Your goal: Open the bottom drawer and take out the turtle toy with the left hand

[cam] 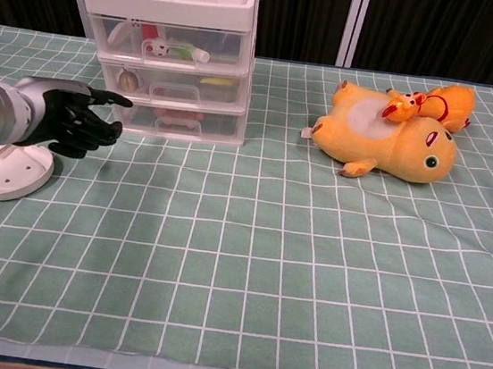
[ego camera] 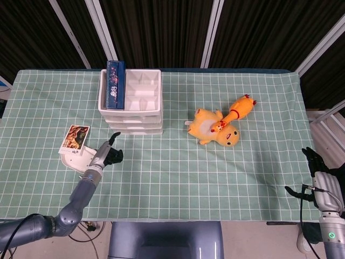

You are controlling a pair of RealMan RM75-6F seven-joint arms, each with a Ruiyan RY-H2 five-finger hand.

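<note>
Head view: the left hand [ego camera: 109,155] hangs over the cloth at 7 o'clock from the drawers [ego camera: 131,102], fingers partly curled, one pointing forward, holding nothing. The right hand [ego camera: 318,171] hovers at the table's right edge, fingers spread, empty. A plush [ego camera: 215,128] lies at 3 o'clock from the drawers.

Chest view: the left hand [cam: 79,117] is near the shut bottom drawer [cam: 179,120], just apart. I cannot pick out the turtle inside. A white dish [cam: 3,171] sits at 8 o'clock.

blue box [ego camera: 115,84], lettering too blurred to read
</note>
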